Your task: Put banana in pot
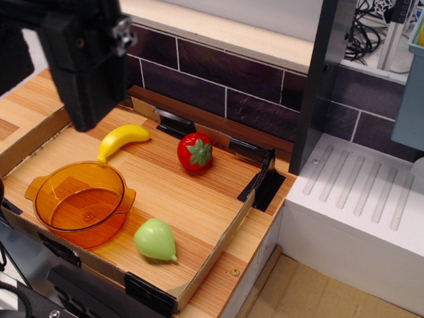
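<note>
Single high, close, oblique view over tray (218,248), toward back wall (232,86)

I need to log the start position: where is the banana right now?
The banana lies on the wooden tray floor, just behind the orange pot and left of the strawberry, outside the pot.

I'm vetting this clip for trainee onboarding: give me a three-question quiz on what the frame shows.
1. True or false: the banana already lies inside the pot.
2. Which toy lies nearest the tray's front edge? A) strawberry B) green pear C) banana
3. Fill in: the pot's colour is ____.

Key: 1 false, it lies on the wood just behind the pot. 2 B. 3 orange.
</note>
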